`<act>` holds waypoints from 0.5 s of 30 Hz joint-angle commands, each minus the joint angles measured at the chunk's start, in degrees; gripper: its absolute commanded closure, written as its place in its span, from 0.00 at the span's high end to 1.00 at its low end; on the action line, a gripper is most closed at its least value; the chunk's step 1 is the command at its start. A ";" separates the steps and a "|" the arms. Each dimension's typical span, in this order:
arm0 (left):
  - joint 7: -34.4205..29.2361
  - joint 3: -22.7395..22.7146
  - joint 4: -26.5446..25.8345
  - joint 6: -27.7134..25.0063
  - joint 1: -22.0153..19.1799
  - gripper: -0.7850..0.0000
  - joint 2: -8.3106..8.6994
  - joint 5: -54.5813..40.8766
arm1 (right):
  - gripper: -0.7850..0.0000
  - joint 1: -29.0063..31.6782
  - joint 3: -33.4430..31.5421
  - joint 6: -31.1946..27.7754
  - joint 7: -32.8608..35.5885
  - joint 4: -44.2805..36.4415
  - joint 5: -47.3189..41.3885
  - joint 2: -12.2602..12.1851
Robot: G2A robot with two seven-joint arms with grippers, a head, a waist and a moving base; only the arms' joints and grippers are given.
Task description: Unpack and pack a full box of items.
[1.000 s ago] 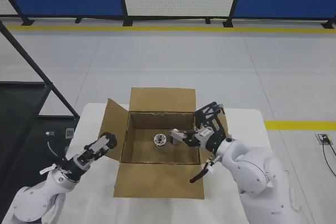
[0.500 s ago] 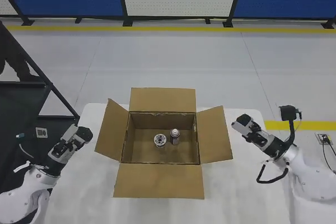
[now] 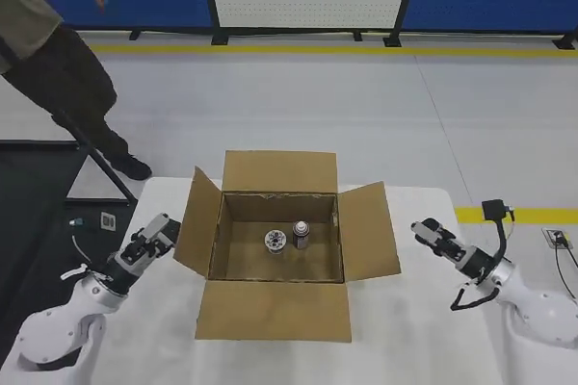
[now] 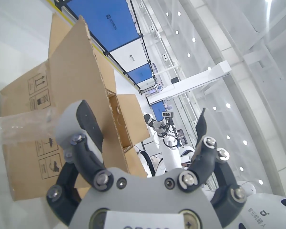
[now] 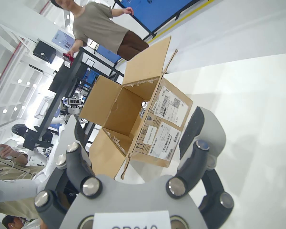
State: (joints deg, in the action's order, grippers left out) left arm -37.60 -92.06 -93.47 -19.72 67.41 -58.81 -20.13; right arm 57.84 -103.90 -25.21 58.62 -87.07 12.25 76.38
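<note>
Two items are sitting low inside the box (image 3: pixel 279 171): a round metal piece (image 3: pixel 275 239) and a small can (image 3: pixel 301 234), side by side toward the box's far wall. The box is standing open in the middle of the surface (image 3: pixel 405 327), with all four flaps spread outward.

The left claw (image 3: pixel 162 231) is hovering just beside the box's left flap (image 3: pixel 195 223), fingers spread wide and holding nothing. Whether it is touching the cardboard I cannot tell. The right claw (image 3: pixel 426 229) is hanging well apart from the box's right flap (image 3: pixel 369 231), likewise wide open and empty.

With the can now set down in the box, I am reading this as mid-packing, both arms waiting outside it between steps. The next move is probably calling for the claws to push the side flaps up and shut.

The left flap is tilting up steeply, so an arm crossing from that side is needing height to clear its edge. The items are sitting close together, leaving little room for a finger between them. Right of the box, bare surface is offering room for setting things down.
</note>
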 commanded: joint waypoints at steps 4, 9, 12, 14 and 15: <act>-0.92 1.73 -1.07 0.81 -0.09 1.00 -0.08 1.46 | 1.00 -1.91 3.31 -1.83 3.13 1.36 -0.62 -0.66; -1.53 3.47 -2.20 1.44 -0.29 1.00 -0.19 2.62 | 1.00 -3.32 6.60 -3.79 4.42 1.76 -2.00 -1.15; -1.95 4.71 -2.92 2.01 -0.52 1.00 -0.27 3.49 | 1.00 -3.97 8.42 -4.59 5.28 1.36 -3.07 -1.43; -2.03 5.58 -3.29 2.52 -0.79 1.00 -0.33 4.18 | 1.00 -4.38 9.60 -4.70 5.58 0.96 -3.66 -1.60; -2.07 5.97 -3.36 2.73 -0.98 1.00 -0.37 4.39 | 1.00 -4.59 10.26 -4.71 5.74 0.69 -3.84 -1.68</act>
State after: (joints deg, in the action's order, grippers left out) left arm -39.61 -86.50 -96.75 -17.21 66.61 -59.14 -15.99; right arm 53.45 -94.24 -29.93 64.23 -86.14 8.58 74.77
